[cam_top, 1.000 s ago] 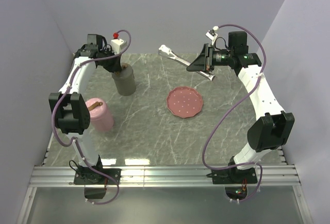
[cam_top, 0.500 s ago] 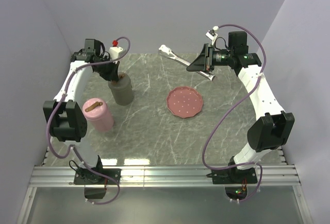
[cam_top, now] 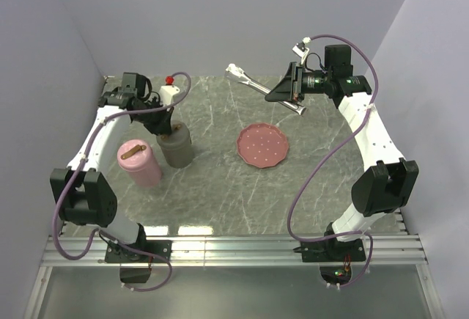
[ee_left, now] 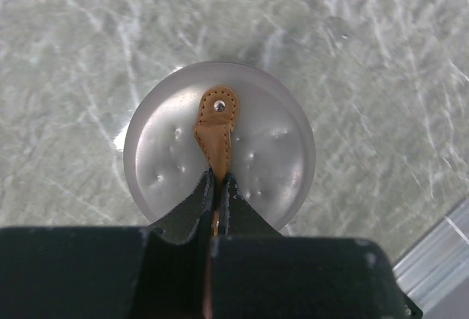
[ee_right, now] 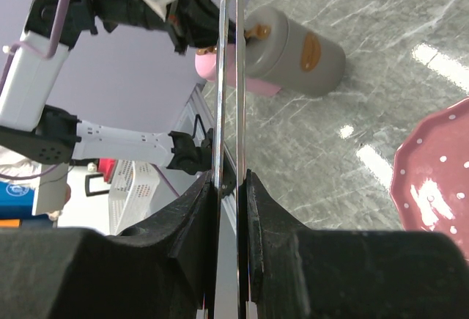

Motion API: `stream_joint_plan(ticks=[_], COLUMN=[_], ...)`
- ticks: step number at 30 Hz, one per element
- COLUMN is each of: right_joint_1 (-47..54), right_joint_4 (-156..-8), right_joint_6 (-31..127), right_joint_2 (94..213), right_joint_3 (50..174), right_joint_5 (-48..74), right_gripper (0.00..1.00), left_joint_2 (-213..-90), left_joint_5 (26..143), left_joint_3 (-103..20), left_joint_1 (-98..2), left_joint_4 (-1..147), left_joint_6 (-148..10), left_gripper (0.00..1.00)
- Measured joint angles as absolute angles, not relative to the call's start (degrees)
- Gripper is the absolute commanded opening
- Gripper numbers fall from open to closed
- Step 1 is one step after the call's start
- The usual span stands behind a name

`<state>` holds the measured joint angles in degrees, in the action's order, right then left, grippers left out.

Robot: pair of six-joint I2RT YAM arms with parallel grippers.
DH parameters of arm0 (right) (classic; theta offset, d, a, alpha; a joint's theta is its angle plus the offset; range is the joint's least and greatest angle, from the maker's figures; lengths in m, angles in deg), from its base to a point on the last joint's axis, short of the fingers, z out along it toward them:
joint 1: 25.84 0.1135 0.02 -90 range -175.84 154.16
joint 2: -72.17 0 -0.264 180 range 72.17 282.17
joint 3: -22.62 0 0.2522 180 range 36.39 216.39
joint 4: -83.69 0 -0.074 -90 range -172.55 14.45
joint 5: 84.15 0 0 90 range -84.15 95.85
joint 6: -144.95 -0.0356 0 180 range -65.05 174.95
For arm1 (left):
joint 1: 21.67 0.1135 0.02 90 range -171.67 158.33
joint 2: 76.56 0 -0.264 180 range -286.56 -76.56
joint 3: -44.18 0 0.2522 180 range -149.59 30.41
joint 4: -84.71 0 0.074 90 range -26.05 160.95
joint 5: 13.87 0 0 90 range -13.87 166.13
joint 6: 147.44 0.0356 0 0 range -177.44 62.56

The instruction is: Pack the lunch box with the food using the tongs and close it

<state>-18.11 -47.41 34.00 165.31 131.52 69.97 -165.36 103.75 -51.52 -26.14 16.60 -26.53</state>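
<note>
Both grippers have hold of something: the left gripper (ee_left: 218, 177) pinches the tan tab (ee_left: 218, 125) on the grey lunch box (ee_left: 272, 150) lid, near the table's (cam_top: 220, 187) left edge just beside a pink tub (cam_top: 141, 163). The right gripper (ee_right: 233, 180) clamps the tongs (cam_top: 249, 81), up over the far edge beyond the pink plate (cam_top: 262, 145).
</note>
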Motion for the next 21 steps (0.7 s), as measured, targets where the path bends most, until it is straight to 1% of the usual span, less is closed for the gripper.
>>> stream_joint_plan(ticks=[6, 21], right_joint_1=[-18.1, -18.1], right_joint_4=[-47.4, -47.4], right_joint_6=[34.0, 34.0], right_joint_2=[165.3, 165.3], right_joint_3=[131.5, 131.5], right_joint_5=[70.0, 69.9], right_gripper=[0.23, 0.23], left_joint_2=[-161.6, -153.7], left_joint_5=[104.3, 103.2], left_joint_3=[-47.7, -41.2], left_joint_1=[-28.4, -28.8], left_joint_4=[16.6, 14.4], left_joint_6=[-25.5, -23.8], left_gripper=[0.00, 0.01])
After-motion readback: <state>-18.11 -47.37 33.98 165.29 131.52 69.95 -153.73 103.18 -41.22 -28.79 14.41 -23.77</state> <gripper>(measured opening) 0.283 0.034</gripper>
